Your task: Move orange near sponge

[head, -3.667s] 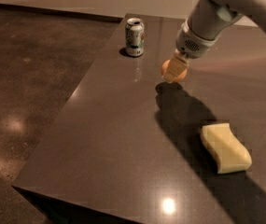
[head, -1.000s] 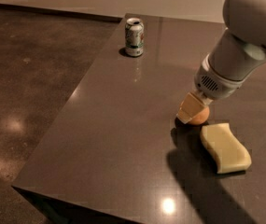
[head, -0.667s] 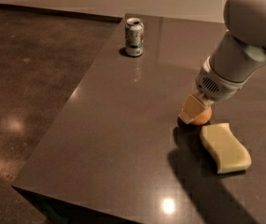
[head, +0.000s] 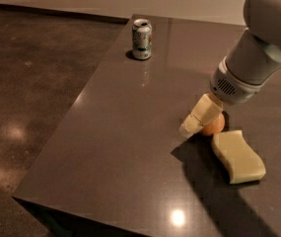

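The orange [head: 215, 126] rests on the dark table [head: 130, 147], touching or almost touching the upper left end of the pale yellow sponge [head: 237, 156]. My gripper [head: 204, 124] is down at the orange, with the white arm reaching in from the upper right. Its near finger [head: 198, 116] slants down to the table just left of the orange, a little apart from it, so the gripper looks open. The far finger is hidden behind the orange.
A green and white drink can [head: 142, 38] stands upright near the table's far left edge. The table's left edge runs diagonally and drops to a brown polished floor [head: 26, 98]. The front edge is well below and left of the sponge.
Since 3.7 s ago the gripper carried the orange from near the can down to the sponge. In the last second the near finger has drawn slightly left, and more of the orange shows.
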`<action>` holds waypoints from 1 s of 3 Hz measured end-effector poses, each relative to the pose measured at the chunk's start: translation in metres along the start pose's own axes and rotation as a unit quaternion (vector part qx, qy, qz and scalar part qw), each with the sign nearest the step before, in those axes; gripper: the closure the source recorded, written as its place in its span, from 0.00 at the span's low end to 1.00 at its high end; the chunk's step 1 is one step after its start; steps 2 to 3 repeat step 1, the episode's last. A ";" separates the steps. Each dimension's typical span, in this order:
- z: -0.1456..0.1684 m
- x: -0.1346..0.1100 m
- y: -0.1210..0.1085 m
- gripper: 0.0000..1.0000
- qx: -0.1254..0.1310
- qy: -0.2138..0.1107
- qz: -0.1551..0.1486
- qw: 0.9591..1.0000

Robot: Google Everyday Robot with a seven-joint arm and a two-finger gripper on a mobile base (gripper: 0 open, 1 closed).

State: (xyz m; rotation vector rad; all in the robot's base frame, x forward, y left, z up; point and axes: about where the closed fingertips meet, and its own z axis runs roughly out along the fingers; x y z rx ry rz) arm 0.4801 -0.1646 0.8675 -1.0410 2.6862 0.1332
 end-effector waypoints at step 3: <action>0.000 0.000 0.000 0.00 0.000 0.000 0.000 1.000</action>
